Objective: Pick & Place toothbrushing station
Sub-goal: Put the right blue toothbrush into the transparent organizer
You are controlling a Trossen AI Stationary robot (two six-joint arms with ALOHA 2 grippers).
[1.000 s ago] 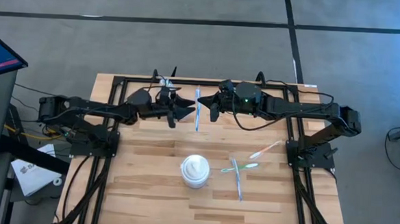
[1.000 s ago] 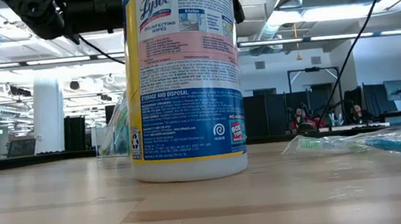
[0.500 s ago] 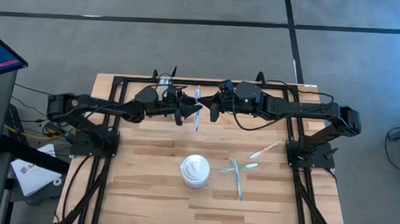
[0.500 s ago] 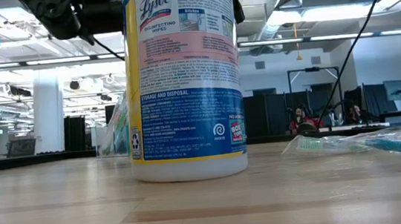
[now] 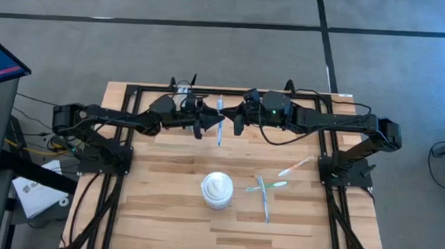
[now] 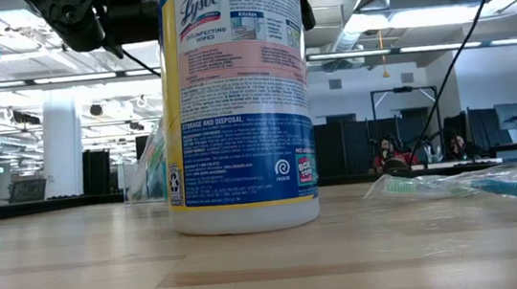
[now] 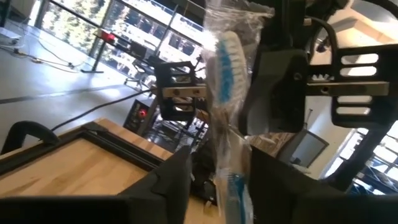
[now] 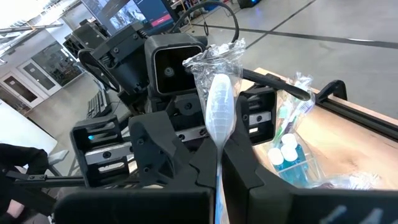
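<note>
Holding a wrapped blue toothbrush at the table's far edge, the right gripper is clamped on it, long axis running near-to-far. The left gripper, nearer, has its parted fingers straddling the brush from the opposite side.

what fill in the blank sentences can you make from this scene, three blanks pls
1. The right gripper is shut on a wrapped blue ___.
2. The left gripper is open, and the wrapped toothbrush runs ___ its fingers.
3. Right of the white tub, ___ loose toothbrushes lie on the table.

Missing words: toothbrush; between; three
</note>
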